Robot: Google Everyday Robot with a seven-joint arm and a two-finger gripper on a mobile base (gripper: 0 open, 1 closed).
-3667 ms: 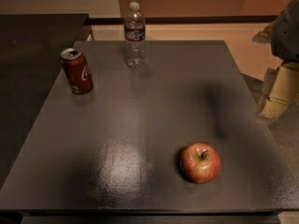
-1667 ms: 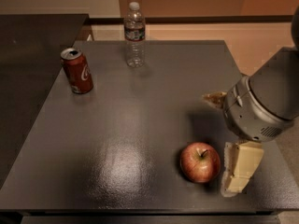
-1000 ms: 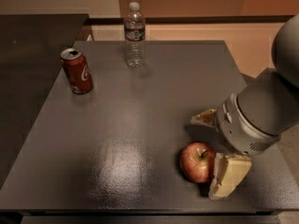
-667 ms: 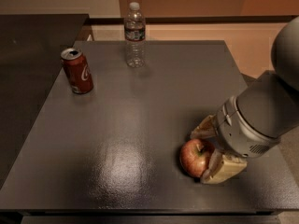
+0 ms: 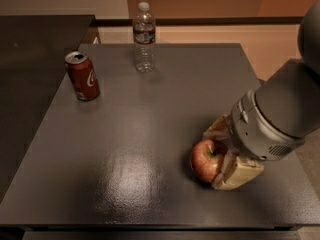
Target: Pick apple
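Observation:
The red apple with yellowish streaks is held just above the dark grey table at the front right. My gripper comes in from the right on a thick grey arm. Its two cream fingers stand one behind and one in front of the apple and press against its right half. The apple is lifted slightly off the table top. Its left side shows; the right side is hidden between the fingers.
A red soda can stands at the back left of the table. A clear water bottle stands at the back middle. A darker counter lies to the left. The table's right edge runs just under my arm.
My arm came in from the right and lowered to the apple. The fingers went from spread beside the apple to closed on it. The apple shifted slightly left.

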